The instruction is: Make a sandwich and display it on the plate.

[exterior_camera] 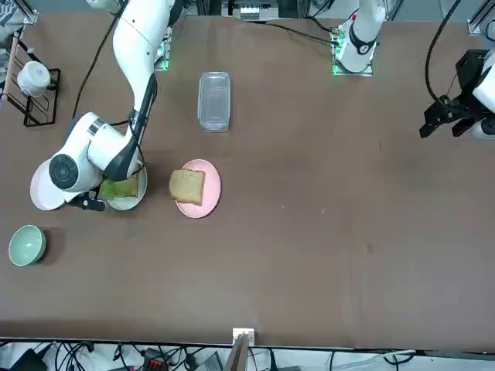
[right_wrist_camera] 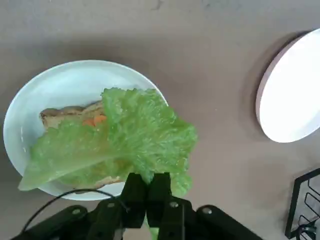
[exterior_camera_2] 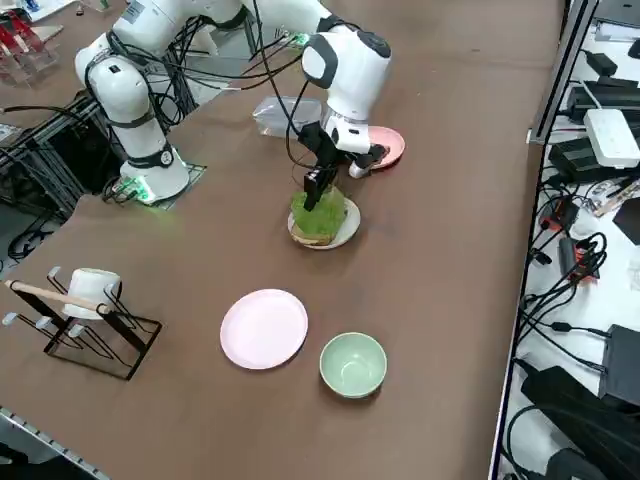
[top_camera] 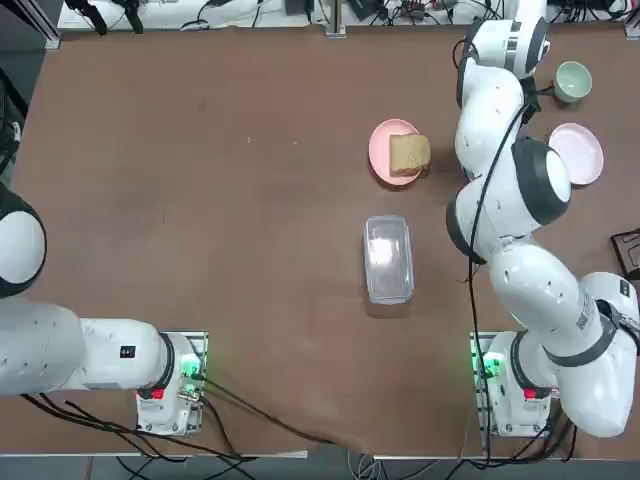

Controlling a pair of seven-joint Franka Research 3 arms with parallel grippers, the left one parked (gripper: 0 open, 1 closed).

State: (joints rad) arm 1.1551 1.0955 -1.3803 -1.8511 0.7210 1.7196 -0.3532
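Pinching the edge of a green lettuce leaf, the right gripper has its jaws nearly shut on it, low in the wrist view's centre. The leaf spreads over a bread slice with an orange piece on it, all lying on the white plate. In the side view that plate sits at frame centre, just under the gripper.

In that same view, toward the lower frame, a pale pink plate and a green bowl lie near each other, with a wire rack holding a white cup at the lower left.

Beyond the white plate, toward the upper middle, a stronger pink plate carries the second bread slice, seen from overhead in the upper right-centre. A clear plastic box rests on the brown table at the centre of the overhead frame, well apart from the plates.

No writing or brand mark can be read on any of these things.
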